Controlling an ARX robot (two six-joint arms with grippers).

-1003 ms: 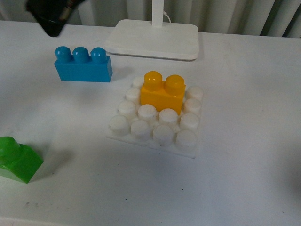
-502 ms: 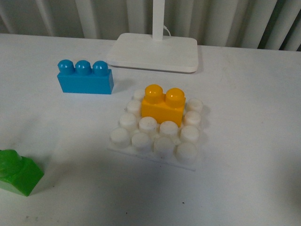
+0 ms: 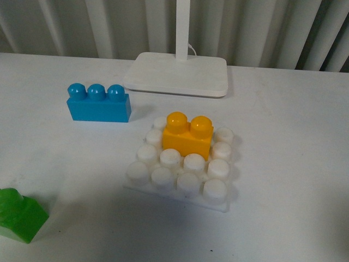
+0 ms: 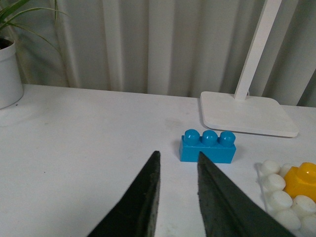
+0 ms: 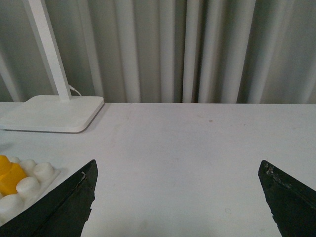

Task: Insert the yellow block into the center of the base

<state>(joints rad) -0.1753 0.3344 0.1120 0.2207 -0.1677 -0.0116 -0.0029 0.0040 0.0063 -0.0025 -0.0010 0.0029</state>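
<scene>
Green brick [image 3: 20, 214]: sitting at the near left edge of the front view, well apart from the base and to its left, partly cut off by the frame.

Blue brick [image 3: 98, 103]: lying on the tabletop [image 3: 289, 164] to the left of the base and behind it, three studs up, not touching it.

Base [image 3: 182, 166]: resting flat on the tabletop, its studded grid facing up, with the lamp slab [image 3: 177, 73] standing just behind it.

Yellow block [image 3: 187, 134]: sitting on the base, upright, both studs pointing up. Its long axis is running left to right across the base, roughly along the stud rows. It is occupying the middle columns but appears set toward the rear rows, with two full rows of bare studs in front of it.

Progress: the block looks seated and nothing is gripping it, so the insertion seems done; whether it is pressed fully down cannot be told. What may be left is only parking the arms.

Left end effector [image 4: 177, 195]: hanging empty above the tabletop, left of the base, its fingers narrowly parted.

Right end effector [image 5: 177, 197]: hovering empty to the right of the base, fingers spread wide.
</scene>
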